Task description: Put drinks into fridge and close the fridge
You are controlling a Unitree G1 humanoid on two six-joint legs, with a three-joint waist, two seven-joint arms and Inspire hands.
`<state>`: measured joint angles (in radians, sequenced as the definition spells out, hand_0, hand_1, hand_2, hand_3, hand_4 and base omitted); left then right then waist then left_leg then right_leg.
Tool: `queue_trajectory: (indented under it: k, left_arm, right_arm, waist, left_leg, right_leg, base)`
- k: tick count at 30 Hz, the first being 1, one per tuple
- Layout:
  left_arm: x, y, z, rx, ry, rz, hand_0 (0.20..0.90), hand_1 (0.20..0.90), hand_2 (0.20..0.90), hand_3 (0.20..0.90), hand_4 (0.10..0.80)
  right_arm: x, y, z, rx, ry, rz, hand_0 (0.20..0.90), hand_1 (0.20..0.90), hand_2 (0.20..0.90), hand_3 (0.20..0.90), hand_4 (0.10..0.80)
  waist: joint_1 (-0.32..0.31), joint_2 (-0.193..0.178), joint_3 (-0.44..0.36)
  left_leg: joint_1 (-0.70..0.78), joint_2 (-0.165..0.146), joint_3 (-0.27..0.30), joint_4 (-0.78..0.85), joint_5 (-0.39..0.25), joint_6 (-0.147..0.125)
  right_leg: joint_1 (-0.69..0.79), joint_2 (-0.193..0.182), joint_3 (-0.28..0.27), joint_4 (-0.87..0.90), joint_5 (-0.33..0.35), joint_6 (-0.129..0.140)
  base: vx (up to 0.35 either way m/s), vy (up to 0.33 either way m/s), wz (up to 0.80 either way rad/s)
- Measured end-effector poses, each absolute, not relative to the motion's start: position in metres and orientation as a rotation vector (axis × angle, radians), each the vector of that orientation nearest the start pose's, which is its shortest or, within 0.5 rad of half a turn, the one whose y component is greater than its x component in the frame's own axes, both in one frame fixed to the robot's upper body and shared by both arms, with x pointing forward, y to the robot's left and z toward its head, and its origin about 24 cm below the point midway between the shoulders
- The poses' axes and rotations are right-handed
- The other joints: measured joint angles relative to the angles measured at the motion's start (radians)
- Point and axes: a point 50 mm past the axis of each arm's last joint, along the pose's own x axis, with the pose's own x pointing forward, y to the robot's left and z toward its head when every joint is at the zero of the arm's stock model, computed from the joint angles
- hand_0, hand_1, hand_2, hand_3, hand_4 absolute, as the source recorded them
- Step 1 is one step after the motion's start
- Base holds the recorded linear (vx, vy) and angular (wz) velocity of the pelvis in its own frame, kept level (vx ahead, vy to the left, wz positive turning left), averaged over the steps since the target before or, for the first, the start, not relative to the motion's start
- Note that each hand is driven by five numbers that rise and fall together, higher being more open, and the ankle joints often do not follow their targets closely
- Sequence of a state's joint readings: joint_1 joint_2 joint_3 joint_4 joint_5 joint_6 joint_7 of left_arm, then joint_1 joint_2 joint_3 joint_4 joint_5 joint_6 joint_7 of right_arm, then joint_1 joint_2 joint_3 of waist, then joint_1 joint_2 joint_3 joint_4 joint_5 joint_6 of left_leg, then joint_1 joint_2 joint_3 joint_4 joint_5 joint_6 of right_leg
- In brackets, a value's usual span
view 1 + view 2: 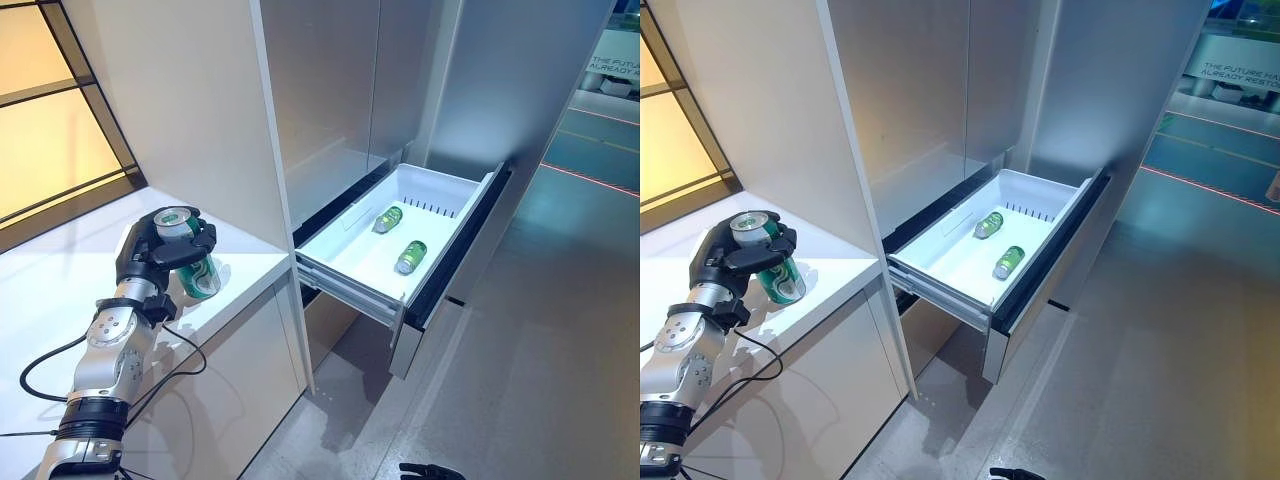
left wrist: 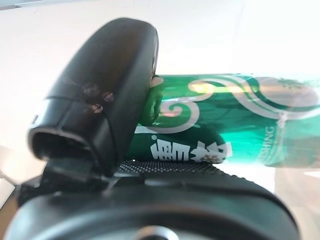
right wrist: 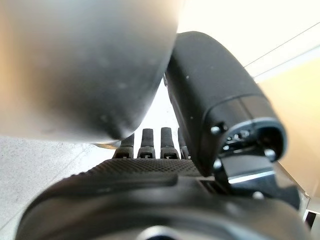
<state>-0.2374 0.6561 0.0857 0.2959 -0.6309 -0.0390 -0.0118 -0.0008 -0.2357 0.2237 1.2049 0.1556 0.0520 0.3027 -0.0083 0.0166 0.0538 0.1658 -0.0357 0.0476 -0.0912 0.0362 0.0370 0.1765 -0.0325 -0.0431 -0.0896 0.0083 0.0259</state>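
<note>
I see the fridge [image 1: 400, 90] standing tall beside the white counter [image 1: 60, 270], its lower drawer [image 1: 345, 262] pulled fully out into the aisle. Two green cans already lie on their sides in it, one [image 1: 387, 219] toward the back, the other [image 1: 410, 256] nearer the front.

My left hand [image 1: 150, 255] is over the counter's front corner, fingers and thumb curled round a third green can [image 1: 190, 262], gripping it near the top. The left wrist view shows the thumb [image 2: 107, 95] pressed on the can's side.

My right hand [image 3: 210, 115] hangs low, well away from the work; its fingers look fairly straight and hold nothing.

My main worry is the carry. The cabinet's side panel [image 1: 270, 140] stands between counter and drawer, so swinging across too tight could knock the can against it. The grip also looks high on a smooth can, so it could slip or tilt mid-swing. Releasing from too high could send it rolling into the other two. Closing then needs a square push, or the drawer may jam.
</note>
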Motion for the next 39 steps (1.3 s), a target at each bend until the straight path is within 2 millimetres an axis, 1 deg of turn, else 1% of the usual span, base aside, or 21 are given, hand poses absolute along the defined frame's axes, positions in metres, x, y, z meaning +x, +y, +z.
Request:
queue_trajectory:
  k: [4, 6, 10, 12, 13, 15, 17, 18, 19, 20, 21, 22, 24, 27, 32, 39]
  left_arm:
    - [0.291, 0.303, 0.111, -0.042, -0.099, 0.162, 0.300, 0.300, 0.300, 0.200, 0.100]
    - [0.291, 0.299, 0.116, -0.067, -0.123, 0.144, 0.300, 0.300, 0.300, 0.200, 0.100]
    - [0.289, 0.279, 0.134, -0.103, -0.204, 0.041, 0.300, 0.300, 0.300, 0.200, 0.100]
    - [0.289, 0.264, 0.141, -0.110, -0.237, -0.050, 0.300, 0.300, 0.300, 0.200, 0.100]
    - [0.288, 0.254, 0.145, -0.124, -0.255, -0.126, 0.300, 0.300, 0.300, 0.200, 0.100]
    - [0.286, 0.240, 0.150, -0.120, -0.275, -0.219, 0.300, 0.300, 0.300, 0.200, 0.100]
    - [0.282, 0.222, 0.154, -0.111, -0.297, -0.346, 0.300, 0.300, 0.300, 0.200, 0.100]
    - [0.280, 0.213, 0.155, -0.108, -0.304, -0.406, 0.300, 0.300, 0.300, 0.200, 0.100]
    - [0.278, 0.208, 0.156, -0.105, -0.307, -0.448, 0.300, 0.300, 0.300, 0.200, 0.100]
    - [0.274, 0.199, 0.155, -0.104, -0.310, -0.520, 0.300, 0.300, 0.300, 0.200, 0.100]
    - [0.272, 0.195, 0.153, -0.105, -0.308, -0.548, 0.300, 0.300, 0.300, 0.200, 0.100]
    - [0.270, 0.189, 0.151, -0.108, -0.302, -0.595, 0.300, 0.300, 0.300, 0.200, 0.100]
    - [0.266, 0.179, 0.144, -0.120, -0.283, -0.675, 0.300, 0.300, 0.300, 0.200, 0.100]
    - [0.262, 0.173, 0.137, -0.129, -0.263, -0.744, 0.300, 0.300, 0.300, 0.200, 0.100]
    - [0.259, 0.167, 0.132, -0.131, -0.246, -0.793, 0.300, 0.300, 0.300, 0.200, 0.100]
    - [0.258, 0.164, 0.131, -0.133, -0.238, -0.803, 0.300, 0.300, 0.300, 0.200, 0.100]
  right_arm:
    - [0.090, -0.207, -0.163, -0.013, 1.245, 0.224, 0.900, 0.900, 0.900, 0.900, 0.800]
    - [0.093, -0.205, -0.161, -0.013, 1.206, 0.234, 0.900, 0.900, 0.900, 0.900, 0.800]
    - [0.108, -0.192, -0.151, -0.039, 1.080, 0.294, 0.900, 0.900, 0.900, 0.900, 0.800]
    - [0.121, -0.183, -0.140, -0.050, 0.987, 0.330, 0.900, 0.900, 0.900, 0.900, 0.800]
    - [0.134, -0.174, -0.130, -0.052, 0.904, 0.361, 0.900, 0.900, 0.900, 0.900, 0.800]
    - [0.151, -0.162, -0.111, -0.050, 0.783, 0.403, 0.900, 0.900, 0.900, 0.900, 0.800]
    - [0.173, -0.150, -0.086, -0.051, 0.634, 0.454, 0.900, 0.900, 0.900, 0.900, 0.800]
    - [0.180, -0.147, -0.075, -0.042, 0.579, 0.472, 0.900, 0.900, 0.900, 0.900, 0.800]
    - [0.185, -0.146, -0.067, -0.033, 0.544, 0.483, 0.900, 0.900, 0.900, 0.900, 0.800]
    - [0.193, -0.143, -0.052, -0.038, 0.480, 0.516, 0.900, 0.900, 0.900, 0.900, 0.800]
    - [0.197, -0.143, -0.046, -0.035, 0.452, 0.529, 0.900, 0.900, 0.900, 0.900, 0.800]
    - [0.202, -0.144, -0.035, -0.028, 0.411, 0.547, 0.900, 0.900, 0.900, 0.900, 0.800]
    - [0.216, -0.146, -0.008, -0.024, 0.321, 0.586, 0.900, 0.900, 0.900, 0.900, 0.800]
    - [0.229, -0.144, 0.022, 0.041, 0.210, 0.616, 0.900, 0.900, 0.900, 0.900, 0.800]
    - [0.242, -0.133, 0.054, 0.134, 0.113, 0.681, 0.900, 0.900, 0.900, 0.900, 0.800]
    - [0.245, -0.113, 0.074, 0.235, 0.090, 0.791, 0.900, 0.900, 0.900, 0.900, 0.800]
  waist:
    - [0.002, -0.009, 0.006]
    - [0.003, -0.018, 0.013]
    - [0.003, -0.038, 0.040]
    - [0.000, -0.040, 0.049]
    - [-0.006, -0.037, 0.054]
    - [-0.020, -0.032, 0.058]
    - [-0.032, -0.022, 0.064]
    - [-0.036, -0.018, 0.066]
    - [-0.039, -0.016, 0.068]
    - [-0.046, -0.012, 0.070]
    - [-0.049, -0.011, 0.071]
    - [-0.048, -0.010, 0.071]
    - [-0.049, -0.009, 0.071]
    - [-0.051, -0.007, 0.072]
    - [-0.045, 0.006, 0.079]
    - [-0.041, 0.008, 0.080]
  left_leg:
    - [-0.003, 0.000, 0.000, 0.000, 0.000, 0.001]
    - [-0.008, 0.000, 0.000, 0.000, 0.001, 0.001]
    - [-0.009, 0.000, 0.000, 0.005, 0.002, 0.002]
    - [-0.009, -0.001, 0.002, 0.005, 0.002, 0.002]
    - [-0.010, -0.001, 0.003, 0.004, 0.002, 0.002]
    - [-0.009, -0.001, 0.003, 0.004, 0.002, 0.002]
    - [-0.009, -0.001, 0.005, 0.004, 0.002, 0.002]
    - [-0.009, -0.001, 0.005, 0.004, 0.002, 0.002]
    - [-0.009, -0.001, 0.006, 0.005, 0.002, 0.002]
    - [-0.009, -0.001, 0.011, 0.005, 0.002, 0.002]
    - [-0.009, -0.001, 0.012, 0.006, 0.002, 0.002]
    - [-0.008, 0.001, 0.016, 0.006, 0.002, 0.002]
    - [-0.009, 0.003, 0.023, 0.006, 0.001, 0.002]
    - [-0.009, 0.005, 0.026, 0.006, 0.002, 0.001]
    - [-0.009, 0.006, 0.026, 0.006, 0.003, 0.000]
    - [-0.011, 0.005, 0.026, 0.007, 0.003, 0.000]
  right_leg:
    - [-0.003, 0.000, 0.000, 0.000, 0.000, 0.000]
    - [-0.006, 0.000, 0.000, 0.000, 0.001, 0.000]
    - [-0.005, 0.000, 0.000, 0.002, 0.007, 0.002]
    - [-0.006, -0.001, 0.002, 0.005, 0.007, 0.003]
    - [-0.006, -0.001, 0.002, 0.005, 0.008, 0.004]
    - [-0.006, -0.001, 0.002, 0.005, 0.008, 0.004]
    - [-0.006, -0.001, 0.004, 0.005, 0.009, 0.004]
    - [-0.006, -0.001, 0.005, 0.005, 0.009, 0.004]
    - [-0.006, -0.001, 0.005, 0.005, 0.009, 0.004]
    - [-0.007, 0.000, 0.006, 0.005, 0.009, 0.004]
    - [-0.007, 0.000, 0.007, 0.005, 0.009, 0.004]
    - [-0.009, 0.002, 0.013, 0.005, 0.010, 0.003]
    - [-0.014, 0.004, 0.025, 0.005, 0.014, 0.002]
    - [-0.016, 0.006, 0.026, 0.005, 0.017, 0.000]
    - [-0.016, 0.007, 0.027, 0.005, 0.018, -0.001]
    - [-0.018, 0.007, 0.026, 0.005, 0.017, 0.000]
  base:
    - [0.000, 0.000, 0.00]
    - [-0.033, -0.009, 0.00]
    - [-0.047, -0.008, 0.00]
    - [-0.070, -0.006, -0.02]
    - [-0.065, -0.004, -0.02]
    - [-0.055, -0.004, -0.01]
    - [-0.064, -0.005, -0.02]
    - [-0.050, -0.002, -0.02]
    - [-0.049, 0.002, -0.01]
    - [-0.038, 0.003, -0.02]
    - [-0.045, 0.004, -0.07]
    - [-0.032, 0.004, -0.14]
    - [-0.040, 0.004, -0.16]
    - [-0.022, 0.002, -0.04]
    - [0.000, 0.000, 0.00]
    - [0.000, 0.000, 0.00]
